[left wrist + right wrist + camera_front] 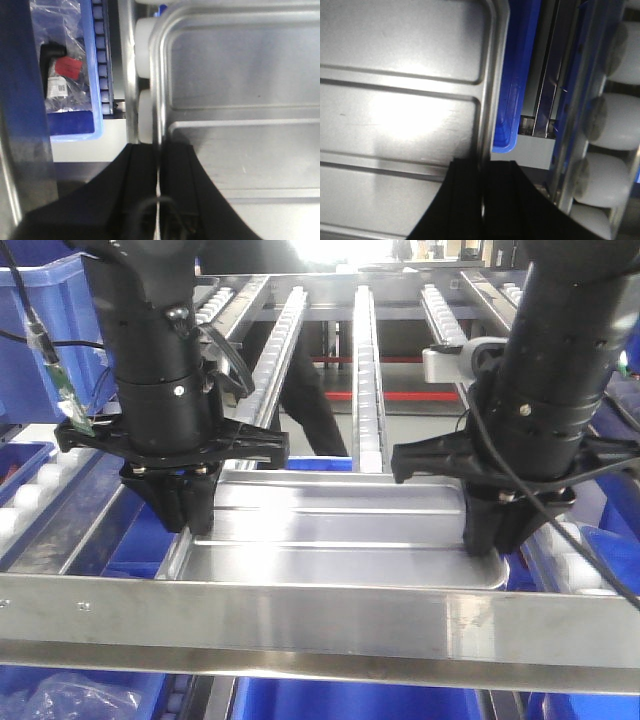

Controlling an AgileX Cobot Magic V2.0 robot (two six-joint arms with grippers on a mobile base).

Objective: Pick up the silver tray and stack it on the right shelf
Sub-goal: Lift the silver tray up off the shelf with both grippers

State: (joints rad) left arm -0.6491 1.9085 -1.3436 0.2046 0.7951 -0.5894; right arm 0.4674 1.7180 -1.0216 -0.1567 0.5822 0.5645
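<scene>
The silver tray, shiny with two long ridges along its floor, lies level across the right shelf's roller rails, just behind the broad steel front crossbar. My left gripper is shut on the tray's left rim; the left wrist view shows the rim running between the two black fingers. At the tray's near right corner my right gripper is shut on the right rim, and in the right wrist view that rim passes between its fingers.
Sloping rails of white rollers run back from the crossbar. Blue crates stand at the left, below and at the right. A bagged part with a red label lies in the left crate. A person in dark trousers stands behind the rack.
</scene>
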